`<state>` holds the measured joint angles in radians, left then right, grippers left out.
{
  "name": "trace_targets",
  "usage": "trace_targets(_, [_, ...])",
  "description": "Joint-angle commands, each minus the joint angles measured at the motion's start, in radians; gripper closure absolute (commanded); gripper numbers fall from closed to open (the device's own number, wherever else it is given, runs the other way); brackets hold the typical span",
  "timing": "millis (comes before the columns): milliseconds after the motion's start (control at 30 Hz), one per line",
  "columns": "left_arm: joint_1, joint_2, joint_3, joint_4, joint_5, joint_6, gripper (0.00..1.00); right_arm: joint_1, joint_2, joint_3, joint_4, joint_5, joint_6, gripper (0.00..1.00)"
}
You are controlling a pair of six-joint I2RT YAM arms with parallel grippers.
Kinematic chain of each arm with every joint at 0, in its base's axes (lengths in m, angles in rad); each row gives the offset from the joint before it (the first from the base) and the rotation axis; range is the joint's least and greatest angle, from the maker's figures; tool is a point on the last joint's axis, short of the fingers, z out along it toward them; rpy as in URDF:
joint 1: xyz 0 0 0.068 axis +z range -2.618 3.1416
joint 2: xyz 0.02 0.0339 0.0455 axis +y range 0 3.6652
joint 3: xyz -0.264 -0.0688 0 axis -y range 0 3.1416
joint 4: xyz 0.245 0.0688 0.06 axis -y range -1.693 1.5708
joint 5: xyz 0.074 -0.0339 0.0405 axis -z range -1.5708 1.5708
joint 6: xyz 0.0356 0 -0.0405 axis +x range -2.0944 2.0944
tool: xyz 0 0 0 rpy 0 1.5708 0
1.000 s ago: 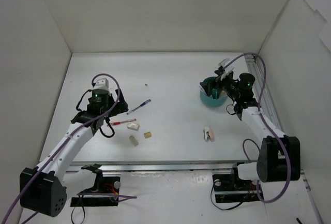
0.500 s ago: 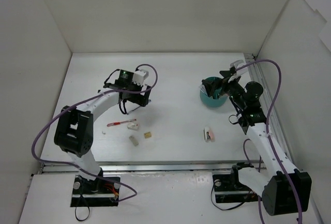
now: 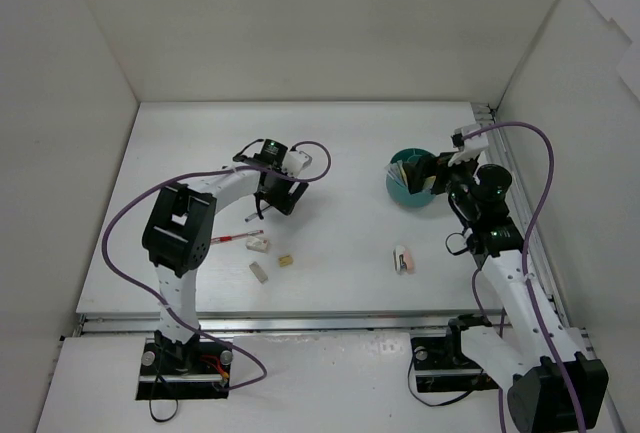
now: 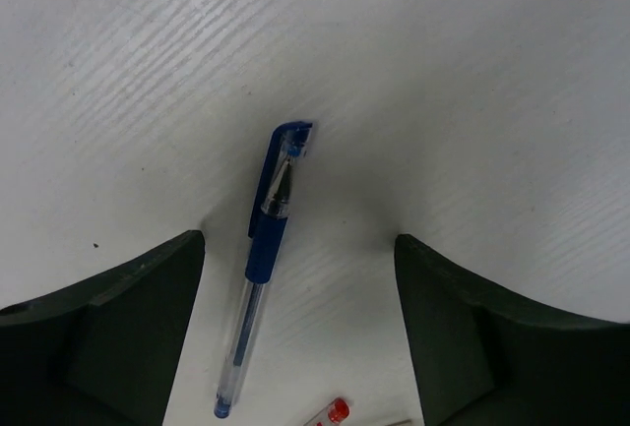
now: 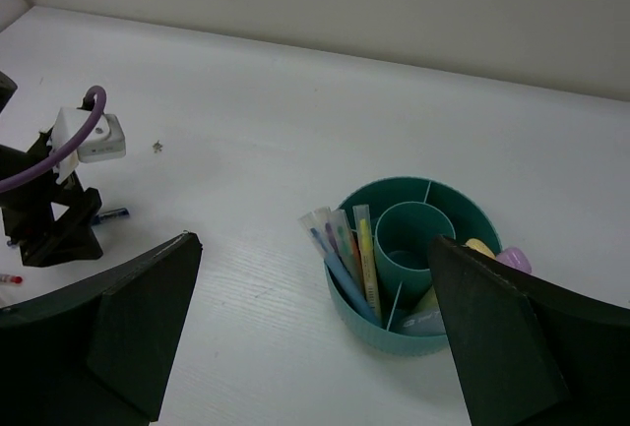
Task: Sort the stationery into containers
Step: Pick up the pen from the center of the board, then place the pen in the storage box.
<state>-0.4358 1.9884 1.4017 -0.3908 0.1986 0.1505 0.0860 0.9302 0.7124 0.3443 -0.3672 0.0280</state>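
Left gripper point(image 4: 298, 241): jaws spread, straddling the blue pen point(image 4: 266, 264), which touches neither finger. Pen has a clear barrel, blue grip and blue clip, and lies flat on the white table point(image 4: 472, 72). Red pen point(image 4: 335, 411) tip is just beside its end.

Right gripper point(image 5: 315, 241): jaws wide, holding nothing, near the teal organiser point(image 5: 453, 196). Markers point(image 5: 345, 249) lean in its outer compartment; their colours are hard to separate.

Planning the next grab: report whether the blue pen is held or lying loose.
Lying loose on the table: the blue pen sits untouched inside the open left claw.
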Motion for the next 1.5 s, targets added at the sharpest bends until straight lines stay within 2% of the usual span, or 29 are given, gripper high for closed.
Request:
trace_targets(0, [0.005,-0.02,0.089,-0.06,-0.013,0.024,0.3,0.0,-0.034,0.041,0.024,0.06,0.02,0.02])
trace_targets(200, [0.005,0.067,0.166,-0.144,0.013,0.006,0.54,-0.003,-0.071,0.035,-0.007,0.1,0.015,0.02])
trace_targets(233, [0.005,0.073,0.174,-0.148,0.015,0.0,0.62,-0.003,-0.079,0.033,-0.01,0.103,0.015,0.02])
trace_targets(333, [0.005,0.084,0.177,-0.157,0.039,-0.003,0.76,-0.006,-0.09,0.032,-0.016,0.109,0.013,0.02])
trace_targets(400, [0.005,0.087,0.174,-0.152,0.061,-0.011,0.8,-0.008,-0.1,0.032,-0.019,0.122,0.012,0.02])
trace_targets(433, [0.005,0.089,0.172,-0.151,0.071,-0.012,0.91,-0.006,-0.105,0.032,-0.021,0.123,0.01,0.02])
trace_targets(500, [-0.004,0.084,0.169,-0.138,0.071,-0.017,1.0,-0.009,-0.116,0.032,-0.025,0.128,0.009,0.02])
trace_targets(700, [-0.015,-0.002,0.169,-0.071,0.045,-0.035,1.0,-0.011,-0.146,0.025,-0.027,0.126,0.012,0.02])
trace_targets(933, [-0.061,-0.158,0.259,0.053,0.073,-0.078,1.0,-0.009,-0.201,0.006,-0.036,0.134,0.03,0.02])
trace_targets(1033, [-0.11,-0.22,0.264,0.177,0.061,-0.089,1.0,-0.009,-0.232,-0.028,-0.008,0.184,0.067,0.02])
trace_targets(1133, [-0.164,-0.25,0.252,0.419,0.045,-0.101,1.0,-0.011,-0.263,-0.057,0.007,0.249,0.102,0.02])
trace_targets(1200, [-0.184,-0.244,0.26,0.499,0.042,-0.12,1.0,-0.011,-0.293,-0.079,0.007,0.293,0.127,0.02])
trace_targets(1333, [-0.207,-0.195,0.296,0.719,0.087,-0.248,1.0,-0.011,-0.358,-0.131,0.021,0.477,0.217,0.02])
trace_targets(1433, [-0.216,-0.114,0.302,1.005,0.065,-0.379,1.0,-0.012,-0.415,-0.172,0.015,0.601,0.286,0.02])
trace_targets(1467, [-0.228,-0.094,0.307,1.05,0.062,-0.429,1.0,-0.012,-0.432,-0.186,-0.005,0.626,0.302,0.02])
